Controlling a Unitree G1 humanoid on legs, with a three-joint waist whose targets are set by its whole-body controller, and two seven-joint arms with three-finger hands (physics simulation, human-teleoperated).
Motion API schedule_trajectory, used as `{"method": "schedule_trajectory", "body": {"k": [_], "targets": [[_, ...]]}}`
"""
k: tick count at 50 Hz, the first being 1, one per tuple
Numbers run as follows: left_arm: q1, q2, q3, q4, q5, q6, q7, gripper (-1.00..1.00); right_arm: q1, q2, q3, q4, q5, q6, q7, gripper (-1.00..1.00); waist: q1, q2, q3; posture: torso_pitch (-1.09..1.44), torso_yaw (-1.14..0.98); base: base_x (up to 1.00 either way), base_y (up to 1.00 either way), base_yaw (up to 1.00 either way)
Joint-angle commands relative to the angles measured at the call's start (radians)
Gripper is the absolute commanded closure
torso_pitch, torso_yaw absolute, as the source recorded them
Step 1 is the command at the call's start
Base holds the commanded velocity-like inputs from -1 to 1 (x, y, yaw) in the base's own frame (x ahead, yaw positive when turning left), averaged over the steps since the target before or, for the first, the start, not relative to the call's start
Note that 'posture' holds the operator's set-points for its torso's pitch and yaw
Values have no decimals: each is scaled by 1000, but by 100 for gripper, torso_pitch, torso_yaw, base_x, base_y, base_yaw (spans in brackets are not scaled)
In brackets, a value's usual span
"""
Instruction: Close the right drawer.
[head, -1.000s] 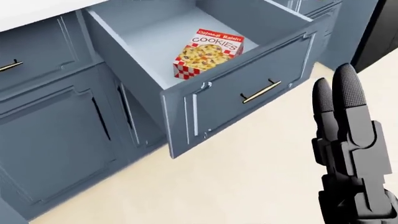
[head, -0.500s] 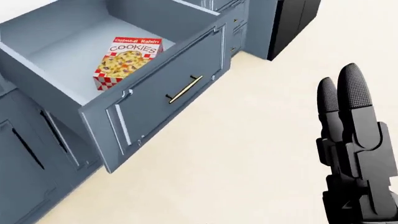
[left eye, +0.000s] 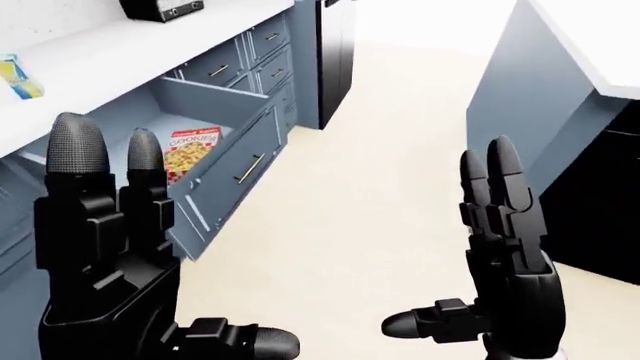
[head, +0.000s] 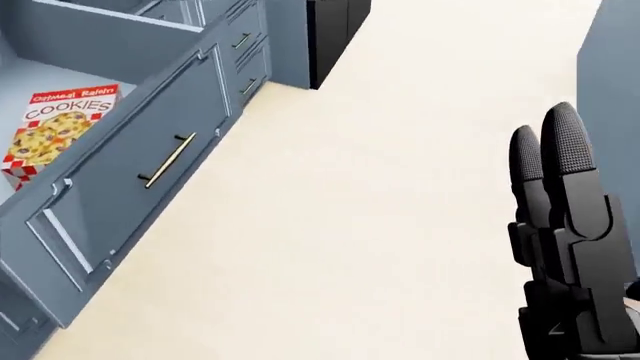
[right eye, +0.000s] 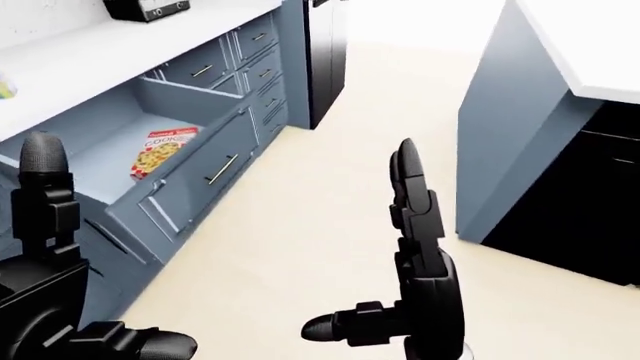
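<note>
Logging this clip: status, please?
Both hands open: left, right, holding nothing. Drawer open, cookie box inside. Neither hand touches it; nothing in the way.

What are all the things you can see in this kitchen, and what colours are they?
drawer: one, blue-grey, pulled open, left of right-eye view
handle: one, gold, on the drawer's face
cookie box: one, red and yellow, lying inside the drawer
countertop: one, white, above the drawer
island: one, blue-grey with white top, right side
floor: one, cream, between cabinets and island
left hand: one, black, fingers open, lower left
right hand: one, black, fingers open, lower right
</note>
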Motion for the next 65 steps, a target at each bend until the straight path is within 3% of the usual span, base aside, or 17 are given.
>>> {"method": "schedule_trajectory", "body": {"k": [1,4,14,18,28,32,33,35,41,45,46,51,54,58,62,64,65], "targets": [[-4,2,7,-24,-4,-21,5,-100,-5,2,4,-30,3,-27,-1,-100,4,-2,-3,0,0,0,0,-48],[-2,1,6,-19,-5,-27,3,-100,-2,2,1,-18,6,-43,-1,-100,9,70,-18,0,0,0,0,-48],[2,1,3,-14,-3,-36,2,-100,-2,4,-1,-14,4,-46,0,-100,17,-11,-15,0,0,0,0,-49],[-1,2,5,-18,-4,-30,4,-100,-7,6,2,-21,0,-32,1,-100,12,-93,-34,0,0,0,0,-49],[3,1,5,-20,-4,-34,4,-100,-3,5,1,-15,1,-42,-1,-100,2,-10,-2,0,0,0,0,-49],[5,1,7,-15,-5,-40,3,-100,-3,5,-1,-14,3,-44,-1,-100,12,85,-24,0,0,0,0,-48],[4,1,6,-17,-5,-37,3,-100,-4,5,-3,-12,4,-45,-1,-100,24,40,-13,0,0,0,0,-48],[4,1,4,-29,-3,-26,4,-100,-5,7,-1,-19,1,-37,0,-100,17,51,-8,0,0,0,0,-48],[4,0,7,-16,-6,-38,2,-100,-17,11,-9,-22,8,-18,-5,-100,23,-3,-16,0,0,0,0,-43],[4,0,5,-11,-4,-42,2,-100,-50,26,-33,-29,-3,58,-39,-100,44,-95,-35,0,0,0,0,0],[3,0,6,-11,-4,-41,2,-100,-51,27,-30,-26,-16,62,-42,-100,39,-61,-17,0,0,0,0,0],[3,0,8,-12,-5,-41,2,-100,-43,20,-20,-23,-33,49,-43,-100,21,-35,-29,0,0,0,6,0],[3,0,10,-7,-7,-47,1,-100,-43,20,-18,-21,-39,52,-43,-100,10,-59,-35,0,0,0,33,0],[3,-1,11,-14,-7,-40,0,-100,-44,19,-16,-23,-37,58,-41,-100,2,-47,-27,0,0,0,37,0],[-1,-1,10,-22,-5,-29,1,-100,-42,17,-17,-14,-27,51,-38,-100,-5,3,-17,0,0,0,37,0],[-2,-1,11,-23,-6,-26,1,-100,-42,17,-17,-12,-27,52,-38,-100,-3,70,-39,0,0,0,38,0],[-3,-1,10,-24,-6,-24,2,-100,-43,17,-16,-12,-26,54,-36,-100,2,68,-42,0,0,0,38,0]]}}
